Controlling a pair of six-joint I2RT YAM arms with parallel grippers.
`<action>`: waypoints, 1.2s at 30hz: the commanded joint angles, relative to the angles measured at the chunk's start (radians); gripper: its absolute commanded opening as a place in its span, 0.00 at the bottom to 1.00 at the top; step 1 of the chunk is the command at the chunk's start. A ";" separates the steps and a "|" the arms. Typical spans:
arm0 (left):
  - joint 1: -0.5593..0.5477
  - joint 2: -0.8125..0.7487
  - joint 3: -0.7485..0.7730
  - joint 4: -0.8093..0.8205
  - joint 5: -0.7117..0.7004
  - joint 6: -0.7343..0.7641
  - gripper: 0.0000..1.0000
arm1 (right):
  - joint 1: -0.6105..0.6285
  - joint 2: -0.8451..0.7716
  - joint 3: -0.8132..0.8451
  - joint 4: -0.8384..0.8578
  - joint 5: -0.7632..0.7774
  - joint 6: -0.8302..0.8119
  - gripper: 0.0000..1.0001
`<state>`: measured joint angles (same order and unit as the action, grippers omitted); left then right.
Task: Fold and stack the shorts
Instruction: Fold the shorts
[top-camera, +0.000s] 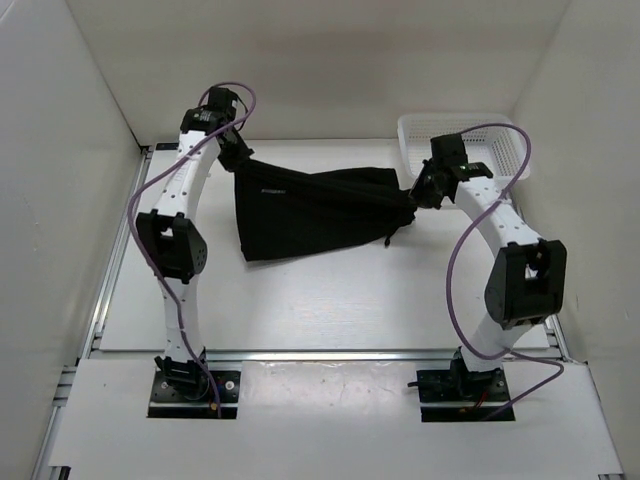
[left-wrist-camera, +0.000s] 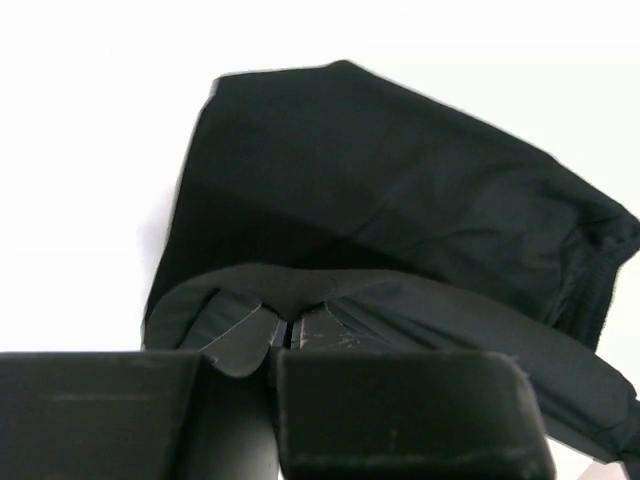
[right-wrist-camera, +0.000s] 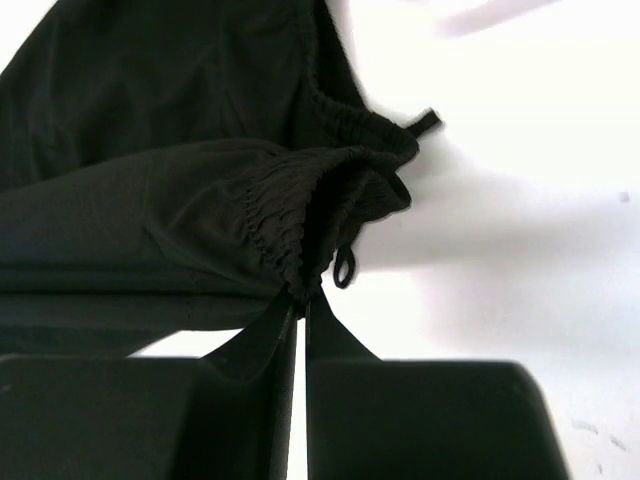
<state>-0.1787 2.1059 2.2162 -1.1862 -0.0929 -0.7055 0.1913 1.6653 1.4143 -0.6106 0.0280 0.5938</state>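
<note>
A flat white table (top-camera: 330, 310) sits inside a plain white-walled enclosure. A metal rail (top-camera: 108, 285) runs along its 9 o'clock edge, and a white plastic mesh basket (top-camera: 412, 128) stands in the far corner at 1 o'clock. The shorts (top-camera: 310, 210), matte black soft fabric with faint seams, span the far half of the table from 11 to 1 o'clock and sag in a rough trapezoid toward the centre. The left gripper (left-wrist-camera: 283, 335) is pinched together on a smooth folded edge at 11 o'clock. The right gripper (right-wrist-camera: 302, 305) is clamped on the gathered, ribbed elastic waistband (right-wrist-camera: 280, 215) at 1 o'clock, where a thin drawstring loop (right-wrist-camera: 344, 268) dangles. Purple cables (top-camera: 448, 280) curve nearby.
</note>
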 joint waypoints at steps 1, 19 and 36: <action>0.044 0.083 0.196 -0.019 -0.005 0.047 0.10 | -0.010 0.065 0.104 0.014 0.081 -0.038 0.01; 0.044 -0.644 -0.774 0.102 0.076 0.064 0.10 | 0.017 -0.450 -0.409 -0.089 -0.040 -0.038 0.01; -0.048 -1.261 -1.077 -0.162 0.030 -0.147 0.10 | 0.027 -1.098 -0.597 -0.528 -0.020 0.123 0.01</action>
<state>-0.2356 0.7620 1.0630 -1.3327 0.0677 -0.8658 0.2256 0.5369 0.7727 -1.0721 -0.1204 0.7238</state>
